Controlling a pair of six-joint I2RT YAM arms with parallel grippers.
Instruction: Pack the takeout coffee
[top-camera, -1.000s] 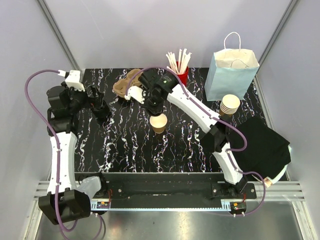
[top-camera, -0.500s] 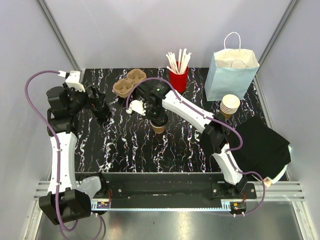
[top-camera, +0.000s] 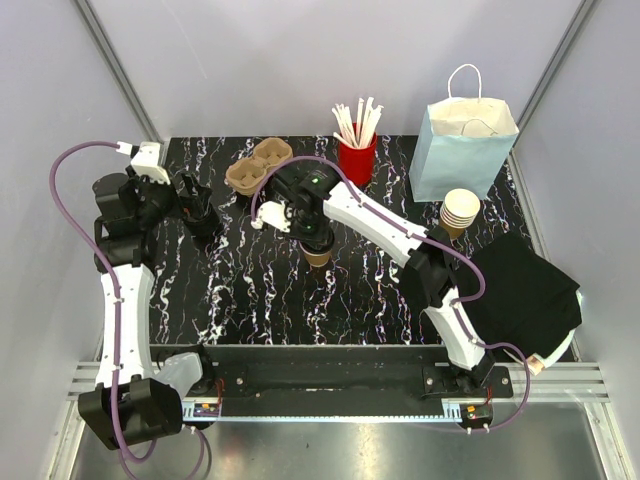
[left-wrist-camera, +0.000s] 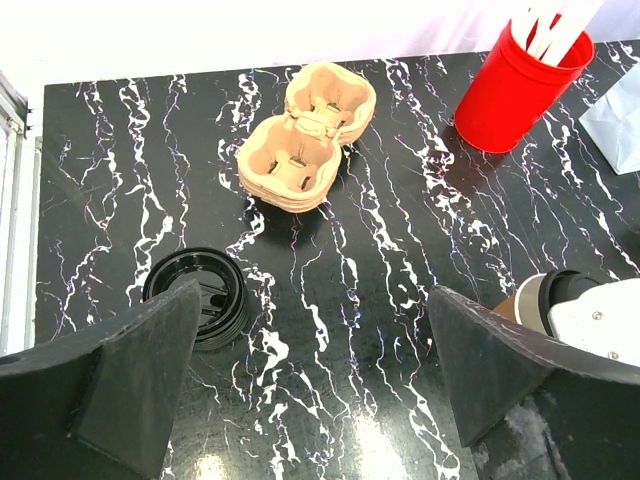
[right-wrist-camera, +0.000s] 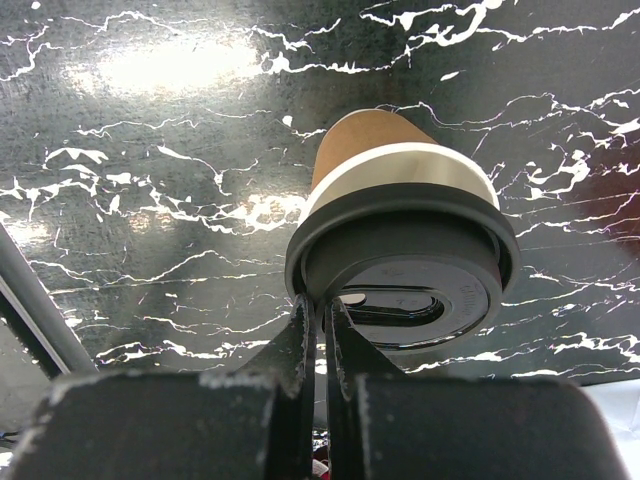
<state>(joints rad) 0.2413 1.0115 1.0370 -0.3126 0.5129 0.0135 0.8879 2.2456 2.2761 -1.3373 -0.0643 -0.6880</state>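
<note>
Our R gripper (right-wrist-camera: 322, 310), fingers together w/ tips at the rim of the black lid (right-wrist-camera: 400, 270), has come over from the pulp carrier (top-camera: 258, 165). Lid is now held over the takeout coffee (right-wrist-camera: 365, 140), which stands mid table (top-camera: 250, 290). L gripper (left-wrist-camera: 312, 300) is wide apart, idle. Bagging's next, we reckon.

Black white-veined tabletop (top-camera: 250, 290) between pale grey walls (top-camera: 250, 60), evenly lit

takeout coffee (top-camera: 319, 259) mostly hidden under right pincer (top-camera: 316, 242)
</note>
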